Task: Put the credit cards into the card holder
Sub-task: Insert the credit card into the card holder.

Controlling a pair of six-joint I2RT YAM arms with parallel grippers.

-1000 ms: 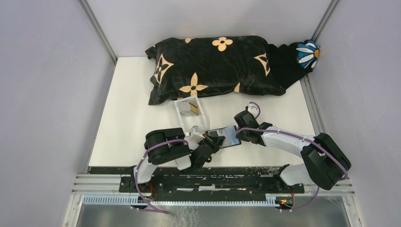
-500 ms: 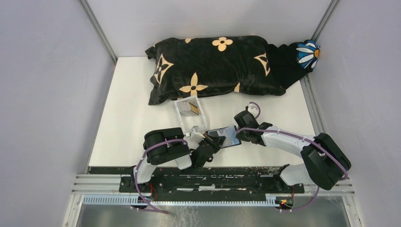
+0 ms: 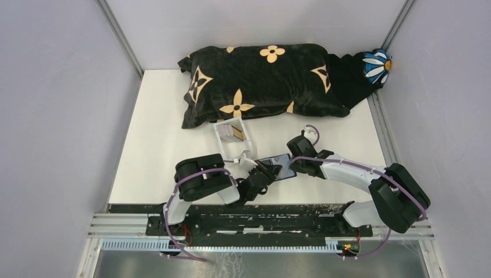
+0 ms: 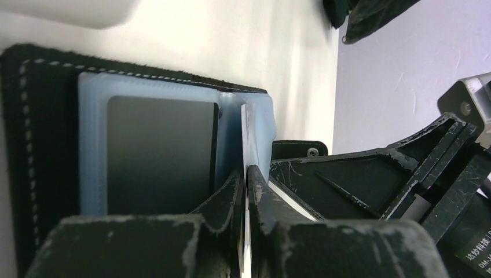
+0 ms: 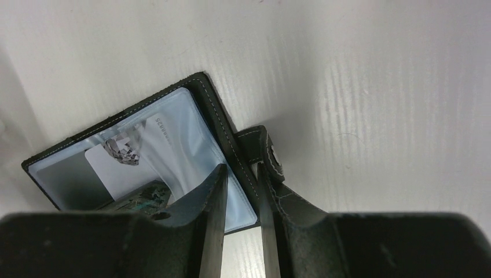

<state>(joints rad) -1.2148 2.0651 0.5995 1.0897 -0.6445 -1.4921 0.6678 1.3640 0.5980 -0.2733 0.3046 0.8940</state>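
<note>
A black pillow [image 3: 260, 84] (tan flower motifs) lies at the counter's [image 3: 156, 150] far edge, a clear acrylic box [image 3: 218, 132] just beside it.

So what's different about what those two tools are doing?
The left tool pinches a thin pale card edge-on; the right tool rests part open at the black card holder's stitched edge, beside the snap tab. The left points at the clear sleeves; the right sits at the outer edge. Only the left is shut on something.

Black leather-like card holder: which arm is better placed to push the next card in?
Left. The left gripper pinches a thin pale card edge-on at the clear plastic sleeve; the right gripper only rests part open at the edge of the black stitched card holder.
</note>
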